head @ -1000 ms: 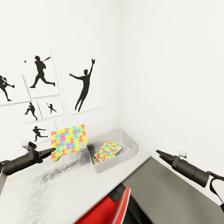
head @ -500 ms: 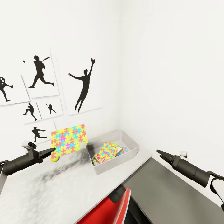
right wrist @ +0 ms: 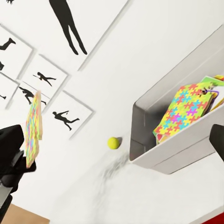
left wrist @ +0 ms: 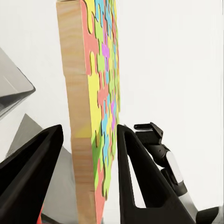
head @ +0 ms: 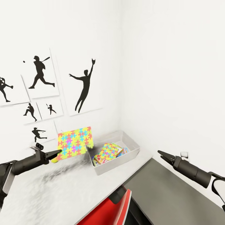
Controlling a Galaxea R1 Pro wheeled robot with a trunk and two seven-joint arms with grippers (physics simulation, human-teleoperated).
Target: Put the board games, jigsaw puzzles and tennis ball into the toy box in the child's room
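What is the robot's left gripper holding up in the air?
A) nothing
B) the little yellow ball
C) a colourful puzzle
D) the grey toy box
C: the left gripper pinches the edge of a colourful puzzle and holds it above the table, beside the toy box.

My left arm reaches out low from the left side, almost flat. My left end effector [head: 58, 152] is at its tip, and its two dark fingers [left wrist: 135, 172] are closed on the edge of a puzzle [head: 75, 142], holding it up on its edge. My right arm comes in from the right side and points toward the middle. My right end effector [head: 159, 153] has its fingers spread apart with nothing between them.
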